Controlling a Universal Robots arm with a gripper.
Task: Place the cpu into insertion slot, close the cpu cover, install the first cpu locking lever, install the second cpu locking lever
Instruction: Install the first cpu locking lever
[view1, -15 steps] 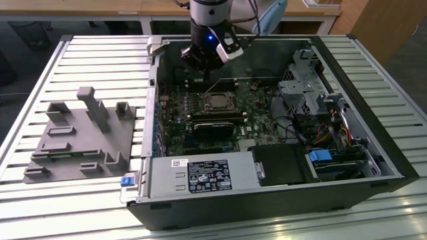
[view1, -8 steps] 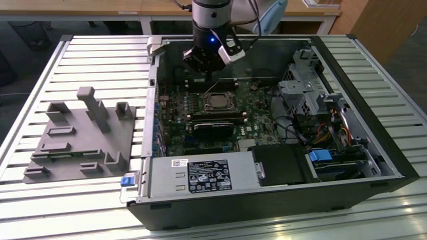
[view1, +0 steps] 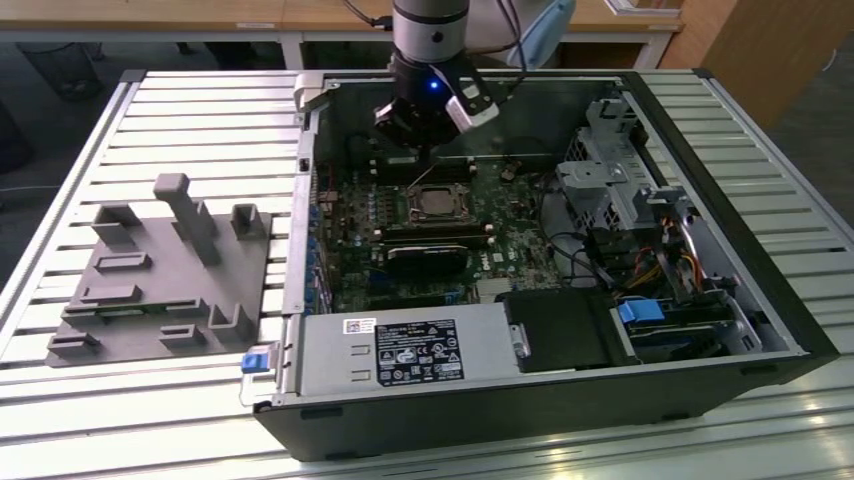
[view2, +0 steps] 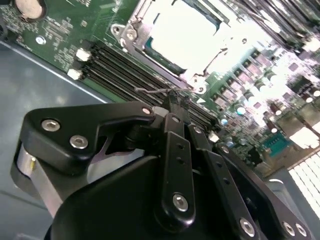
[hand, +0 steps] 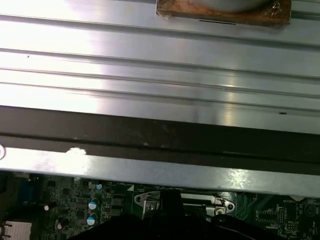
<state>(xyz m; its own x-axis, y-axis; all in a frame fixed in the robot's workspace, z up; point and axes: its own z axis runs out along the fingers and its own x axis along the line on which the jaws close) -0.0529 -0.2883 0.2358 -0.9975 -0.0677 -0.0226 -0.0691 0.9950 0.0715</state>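
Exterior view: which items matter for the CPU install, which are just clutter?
Job:
cpu in the insertion slot
cpu cover
thin locking lever at the pincer tips

Lying about:
grey fixture block
power supply box
black heatsink
drive cage

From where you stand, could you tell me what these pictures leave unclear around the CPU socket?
- Gripper fingertips: in the second wrist view the gripper's own body hides whether they pinch the thin wire lever.
- cpu: glare washes out its face in that view.
- cpu cover: too small in the exterior view to judge whether it is latched.
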